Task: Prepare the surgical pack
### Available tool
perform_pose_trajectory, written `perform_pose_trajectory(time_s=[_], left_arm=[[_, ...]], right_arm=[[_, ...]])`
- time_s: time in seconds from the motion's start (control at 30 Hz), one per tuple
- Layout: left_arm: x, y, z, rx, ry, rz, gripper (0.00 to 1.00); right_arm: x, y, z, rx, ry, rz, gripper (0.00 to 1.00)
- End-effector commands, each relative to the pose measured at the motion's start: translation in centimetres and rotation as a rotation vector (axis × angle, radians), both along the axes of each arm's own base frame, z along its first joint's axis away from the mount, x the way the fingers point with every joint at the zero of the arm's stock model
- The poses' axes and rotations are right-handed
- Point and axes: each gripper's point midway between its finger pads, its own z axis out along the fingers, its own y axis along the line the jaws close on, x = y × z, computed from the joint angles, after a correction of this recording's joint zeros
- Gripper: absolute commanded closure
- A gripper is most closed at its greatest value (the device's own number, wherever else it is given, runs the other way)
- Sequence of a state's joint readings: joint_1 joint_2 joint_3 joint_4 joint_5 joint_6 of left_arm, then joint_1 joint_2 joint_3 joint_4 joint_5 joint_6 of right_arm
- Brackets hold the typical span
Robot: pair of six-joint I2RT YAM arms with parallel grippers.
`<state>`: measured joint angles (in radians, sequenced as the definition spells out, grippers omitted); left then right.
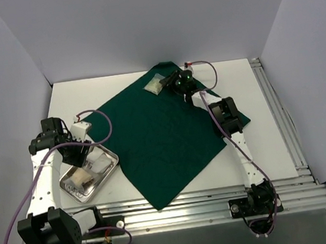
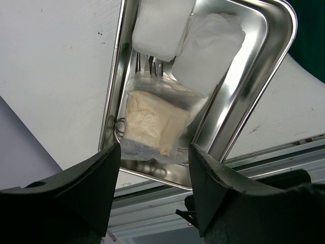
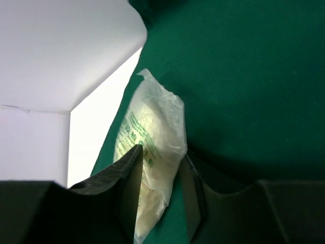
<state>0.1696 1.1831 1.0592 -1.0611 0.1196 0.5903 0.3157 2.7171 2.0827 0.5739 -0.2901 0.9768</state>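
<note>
The right claw (image 3: 160, 175) pinches a clear packet (image 3: 152, 127) at the green cloth's (image 1: 160, 146) twelve o'clock corner, apparently picking it up. The left claw (image 2: 155, 157) hangs spread over the tray (image 2: 238, 101) at eight o'clock. Next, I'd guess, the right claw must lift its packet toward the left one.

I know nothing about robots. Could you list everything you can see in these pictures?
drape: one, dark green, spread on the white table.
tray: one, shiny steel, left of the drape.
gauze pads: two, white, in the tray.
tray packet: one, clear with cream contents, in the tray.
instruments: steel, count hidden, under the tray packet.
far packet: one, clear, at the drape's far corner.
left gripper: black, open, above the tray.
right gripper: black, closing on the far packet.
</note>
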Motion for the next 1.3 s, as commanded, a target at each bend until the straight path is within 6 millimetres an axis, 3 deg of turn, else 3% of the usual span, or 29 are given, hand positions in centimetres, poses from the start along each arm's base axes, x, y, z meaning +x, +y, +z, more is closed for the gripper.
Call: perform_pose_trajectory(time_s=[0.0, 0.1, 0.17, 0.2, 0.27, 0.3, 0.47, 0.57, 0.6, 0.63, 0.67, 0.7, 0.73, 0.8, 0.87, 0.9, 0.93, 0.97, 1.0, 1.03, 1.07, 1.1, 1.27], left_arm=[[1.4, 0.1, 0.8, 0.010, -0.052, -0.006, 0.35], [1.4, 0.1, 0.8, 0.008, -0.051, -0.003, 0.35], [1.5, 0.1, 0.9, 0.005, -0.054, -0.003, 0.35], [1.3, 0.0, 0.9, 0.001, -0.051, -0.002, 0.35], [1.2, -0.2, 0.9, -0.010, -0.050, -0.004, 0.35], [1.1, -0.3, 1.1, -0.013, -0.050, -0.002, 0.35], [1.2, -0.3, 2.3, -0.021, -0.085, 0.035, 0.35], [1.5, -0.7, 3.3, -0.046, -0.125, 0.063, 0.35], [1.6, -0.9, 3.9, -0.058, -0.156, 0.071, 0.35], [1.7, -1.1, 4.4, -0.070, -0.175, 0.068, 0.35], [1.8, -1.4, 4.8, -0.080, -0.194, 0.066, 0.35], [1.9, -2.0, 5.3, -0.113, -0.210, 0.056, 0.35], [1.8, -2.4, 6.1, -0.131, -0.235, 0.050, 0.35], [1.9, -3.8, 7.8, -0.198, -0.271, 0.029, 0.35], [2.1, -4.9, 9.8, -0.240, -0.312, -0.002, 0.29], [1.8, -6.0, 10.4, -0.271, -0.313, -0.034, 0.25], [1.8, -6.5, 11.0, -0.274, -0.320, -0.058, 0.17], [1.7, -8.2, 12.2, -0.274, -0.342, -0.118, 0.16], [1.7, -9.3, 12.8, -0.266, -0.360, -0.154, 0.16], [1.9, -9.2, 13.1, -0.206, -0.382, -0.145, 0.15], [1.9, -10.0, 13.5, -0.196, -0.397, -0.167, 0.14], [1.9, -11.1, 13.9, -0.198, -0.404, -0.216, 0.13], [3.4, -11.5, 13.8, -0.187, -0.393, -0.187, 0.13]], right_arm=[[-0.4, 1.5, -0.5, 0.047, 0.001, 0.030, 0.71], [-0.4, 1.9, 0.3, 0.041, -0.029, 0.041, 0.83], [-0.6, 1.9, 1.3, 0.040, -0.045, 0.047, 0.97], [-0.7, 2.1, 2.8, 0.046, -0.067, 0.052, 1.00], [-1.5, 2.1, 3.6, 0.041, -0.086, 0.072, 1.00], [-1.7, 2.1, 6.1, 0.045, -0.125, 0.081, 1.00], [-4.9, 2.7, 11.7, 0.009, -0.229, 0.134, 1.00], [-8.0, 3.3, 14.6, 0.003, -0.267, 0.158, 1.00], [-9.3, 3.9, 17.2, 0.013, -0.311, 0.172, 1.00], [-10.6, 4.1, 16.1, -0.004, -0.287, 0.188, 1.00], [-11.5, 4.4, 16.5, -0.012, -0.293, 0.200, 1.00], [-12.8, 4.7, 18.6, -0.028, -0.336, 0.217, 1.00], [-14.6, 5.7, 17.2, -0.058, -0.302, 0.246, 1.00], [-16.9, 6.0, 18.7, -0.100, -0.307, 0.252, 1.00], [-19.8, 7.3, 18.0, -0.127, -0.276, 0.245, 1.00], [-21.1, 7.5, 20.0, -0.098, -0.293, 0.225, 1.00], [-22.7, 8.7, 20.4, -0.086, -0.297, 0.206, 1.00], [-24.1, 9.0, 19.4, -0.075, -0.276, 0.210, 1.00], [-25.2, 9.5, 21.4, 0.000, -0.299, 0.201, 1.00], [-26.7, 10.6, 21.6, 0.033, -0.297, 0.217, 1.00], [-27.6, 11.0, 21.3, 0.055, -0.285, 0.228, 1.00], [-28.4, 11.6, 22.3, 0.088, -0.300, 0.239, 1.00], [-32.5, 14.6, 23.4, 0.123, -0.308, 0.306, 1.00]])
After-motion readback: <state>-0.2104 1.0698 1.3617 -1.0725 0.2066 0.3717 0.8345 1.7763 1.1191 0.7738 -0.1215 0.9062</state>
